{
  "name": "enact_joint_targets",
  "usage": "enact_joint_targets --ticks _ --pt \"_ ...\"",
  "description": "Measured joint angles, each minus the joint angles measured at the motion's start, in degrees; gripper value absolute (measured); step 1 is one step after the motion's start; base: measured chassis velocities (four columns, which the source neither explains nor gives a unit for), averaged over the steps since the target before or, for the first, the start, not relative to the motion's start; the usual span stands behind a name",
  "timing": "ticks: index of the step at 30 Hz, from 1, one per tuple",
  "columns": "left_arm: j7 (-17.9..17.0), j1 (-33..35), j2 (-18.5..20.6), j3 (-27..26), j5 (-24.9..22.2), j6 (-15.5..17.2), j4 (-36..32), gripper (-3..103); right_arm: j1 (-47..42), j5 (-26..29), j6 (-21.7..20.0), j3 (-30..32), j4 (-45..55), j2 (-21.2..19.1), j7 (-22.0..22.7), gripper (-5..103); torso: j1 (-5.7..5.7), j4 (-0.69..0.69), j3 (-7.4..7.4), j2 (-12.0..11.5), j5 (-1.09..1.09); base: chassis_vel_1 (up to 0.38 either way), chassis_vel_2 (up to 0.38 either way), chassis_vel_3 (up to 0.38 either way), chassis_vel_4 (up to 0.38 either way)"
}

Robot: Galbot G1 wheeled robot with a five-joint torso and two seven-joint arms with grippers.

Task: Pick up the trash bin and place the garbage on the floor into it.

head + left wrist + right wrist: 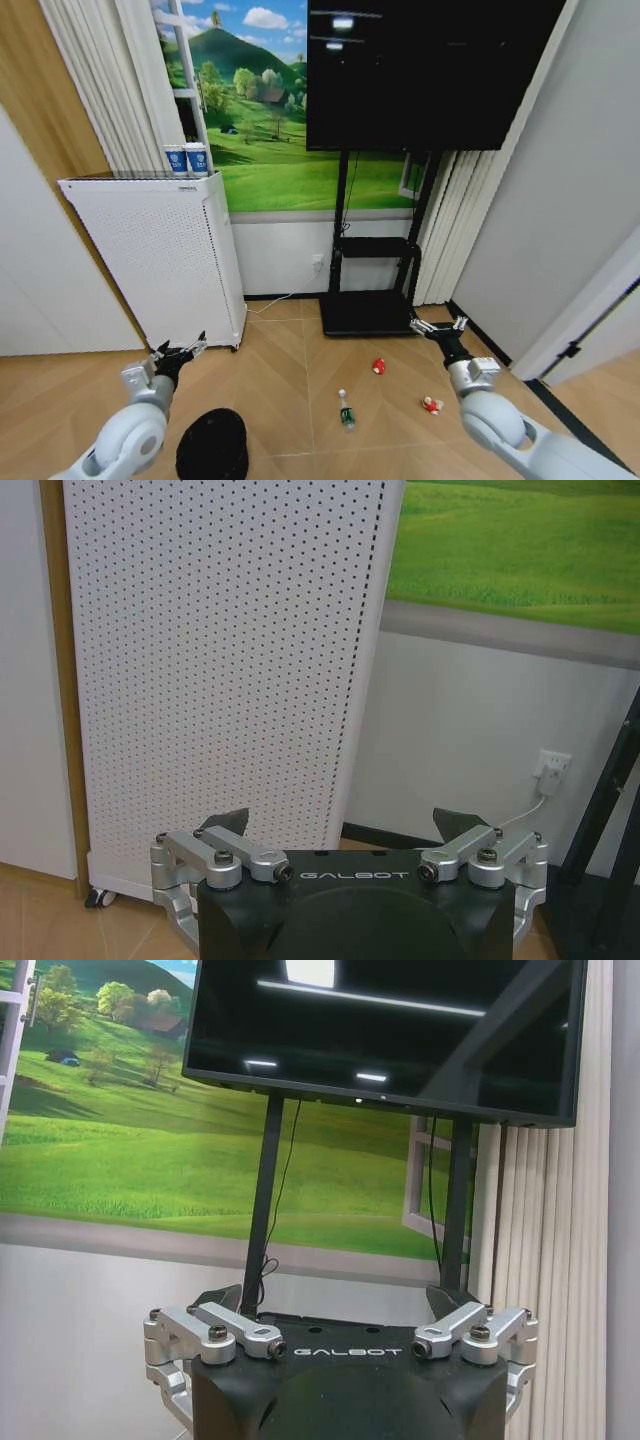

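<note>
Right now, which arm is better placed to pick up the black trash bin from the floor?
Probably the left. The trash bin stands on the floor just beside the left gripper, which is open. The right gripper, also open, is across the floor, nearer the bottle and two red wrappers.

I count one small round black plastic bin (212, 447), one clear plastic bottle with a green label (346, 411), two little red-and-white wrapper pieces (379, 366) (432, 405), two blue-and-white paper cups (187, 159), and one white perforated cabinet (160, 260).
</note>
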Motion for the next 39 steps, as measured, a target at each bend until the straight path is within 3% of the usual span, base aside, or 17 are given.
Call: enact_joint_targets --ticks 20,39 --pt "1.4 3.3 -0.1 -0.7 2.0 0.0 -1.2 100 -4.3 -2.0 0.4 0.7 0.7 0.3 0.4 100 -2.21 -0.01 -3.2 -5.4 0.0 0.0 0.0 0.0 0.0" --pt "2.2 11.6 -4.3 -1.3 6.9 -0.8 -1.5 100 -7.3 -5.5 1.0 0.5 -1.1 3.5 0.0 100 -4.12 0.0 -6.26 -10.4 0.0 0.0 0.0 0.0 0.0"
